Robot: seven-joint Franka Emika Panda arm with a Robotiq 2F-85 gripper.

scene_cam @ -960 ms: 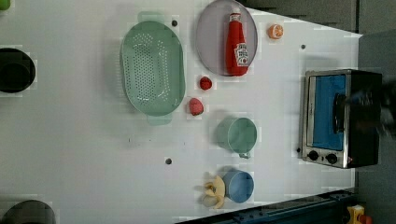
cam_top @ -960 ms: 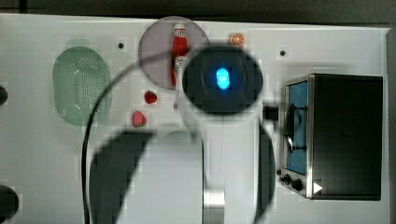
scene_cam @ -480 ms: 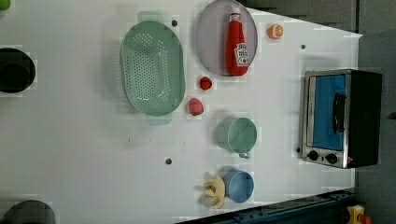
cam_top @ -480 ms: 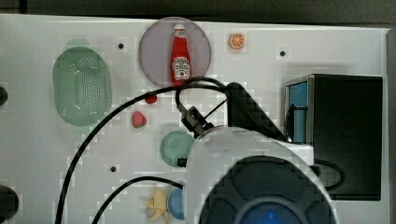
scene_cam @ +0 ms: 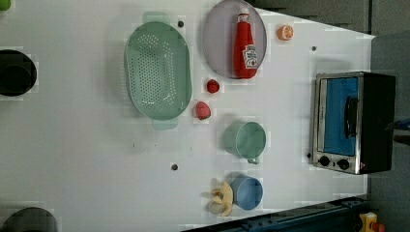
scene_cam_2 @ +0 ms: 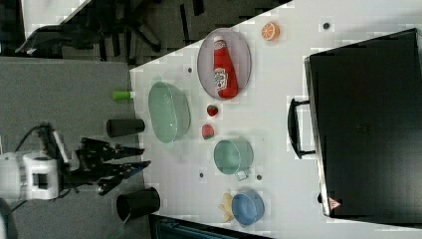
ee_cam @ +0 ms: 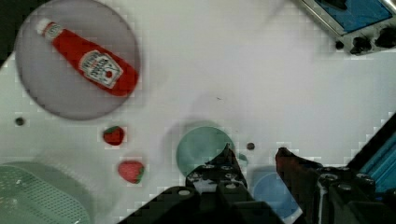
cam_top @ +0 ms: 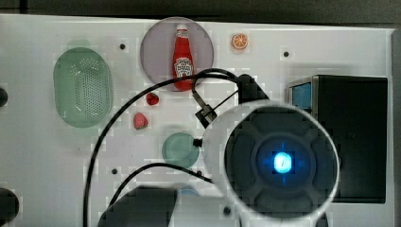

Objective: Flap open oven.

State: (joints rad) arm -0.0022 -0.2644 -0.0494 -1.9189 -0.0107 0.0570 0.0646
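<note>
The oven (scene_cam: 353, 121) stands at the left view's right, with a black top, a silver frame, black knobs and a blue glass door that is upright and shut behind its dark bar handle (scene_cam_2: 293, 129). From above I see its black top (cam_top: 352, 137) and a strip of blue glass. One corner of the oven (ee_cam: 359, 21) with its knobs shows in the wrist view. My gripper (ee_cam: 256, 161) hangs high over the green and blue cups, well away from the oven, open with nothing between its fingers. It also shows as the gripper (scene_cam_2: 142, 157) at the right view's left.
A ketchup bottle (cam_top: 183, 56) lies on a grey plate (cam_top: 156, 52). A green colander (cam_top: 82, 87), an orange slice (cam_top: 239, 41), two strawberries (cam_top: 140, 121), a green cup (scene_cam: 244, 139), a blue cup (scene_cam: 246, 192) and a banana (scene_cam: 221, 198) share the white table. Black cable loops over the top view's middle.
In the top view the arm's lit head has swung from beside the plate to next to the oven. The dark blur over the oven in the left view is gone.
</note>
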